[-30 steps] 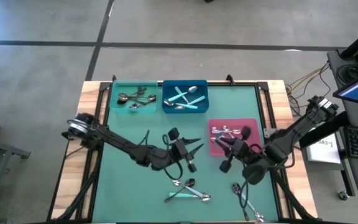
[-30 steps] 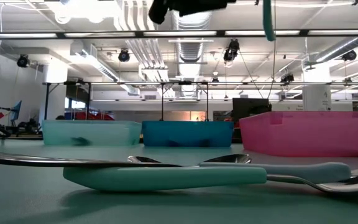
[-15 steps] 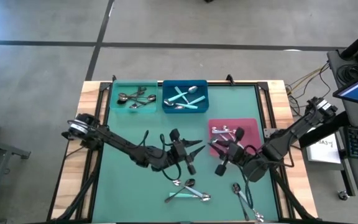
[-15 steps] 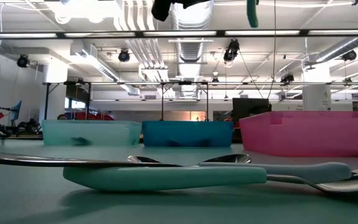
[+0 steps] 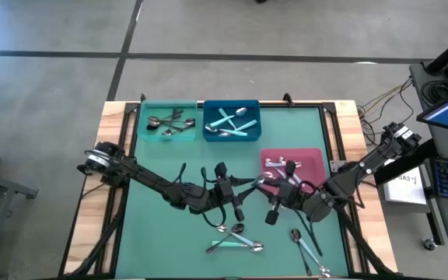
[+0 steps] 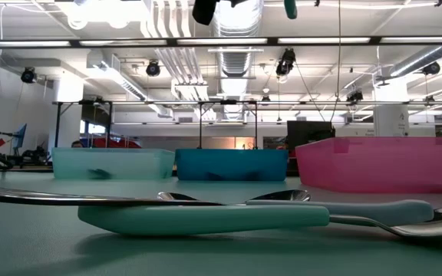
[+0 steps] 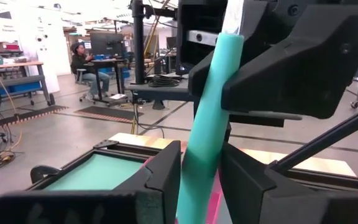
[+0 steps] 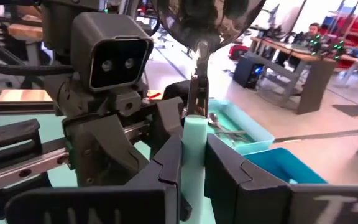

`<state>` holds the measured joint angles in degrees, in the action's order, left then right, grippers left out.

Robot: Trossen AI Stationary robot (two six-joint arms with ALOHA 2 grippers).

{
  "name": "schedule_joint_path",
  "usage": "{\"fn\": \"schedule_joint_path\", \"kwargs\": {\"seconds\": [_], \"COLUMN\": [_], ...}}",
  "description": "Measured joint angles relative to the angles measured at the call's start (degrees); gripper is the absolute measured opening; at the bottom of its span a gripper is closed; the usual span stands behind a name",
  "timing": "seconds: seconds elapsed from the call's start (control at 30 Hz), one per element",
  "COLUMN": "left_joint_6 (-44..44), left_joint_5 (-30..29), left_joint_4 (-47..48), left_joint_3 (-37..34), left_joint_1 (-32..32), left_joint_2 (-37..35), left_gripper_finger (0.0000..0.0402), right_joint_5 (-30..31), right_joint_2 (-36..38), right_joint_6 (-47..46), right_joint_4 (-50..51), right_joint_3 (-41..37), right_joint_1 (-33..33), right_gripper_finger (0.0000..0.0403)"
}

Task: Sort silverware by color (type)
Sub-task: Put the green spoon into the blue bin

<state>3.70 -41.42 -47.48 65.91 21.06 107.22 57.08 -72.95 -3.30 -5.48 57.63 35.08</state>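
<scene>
"What have the left jaws got?"

"They are still part open around the turquoise-handled spoon [image 7: 204, 124], whose handle runs up between the two fingers. The right jaws face them just beyond and pinch the same handle [image 8: 194, 163], narrowly parted, with the bowl standing above them."

"Where is that?"

"In the air over the table [image 5: 169, 233], where the two pairs of jaws meet. The loose spoons [image 5: 236, 237] lie below the left jaws, and the pink bin [image 5: 317, 155] is just beside the right jaws."
</scene>
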Motion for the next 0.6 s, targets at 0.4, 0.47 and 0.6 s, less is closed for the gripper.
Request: {"fn": "schedule_joint_path", "kwargs": {"seconds": [0.4,0.47,0.6], "left_joint_6": [0.3,0.2,0.2], "left_joint_5": [0.2,0.2,-3.8], "left_joint_4": [0.0,0.5,2.4], "left_joint_3": [0.1,0.1,0.1], "left_joint_1": [-0.1,-0.1,-0.2], "left_joint_2": [0.0,-0.1,-0.6], "left_gripper_finger": [0.0028,0.0028,0.0028], "right_joint_5": [-0.2,-0.1,-0.1], "right_joint_2": [0.0,0.0,0.7], "right_joint_6": [-0.6,-1.9,-1.1], "right_joint_4": [0.0,0.2,1.5], "right_joint_3": [0.0,0.0,0.0], "right_joint_1": [-0.2,-0.2,-0.1], "right_gripper_finger": [0.0037,0.0059,0.0116]}}
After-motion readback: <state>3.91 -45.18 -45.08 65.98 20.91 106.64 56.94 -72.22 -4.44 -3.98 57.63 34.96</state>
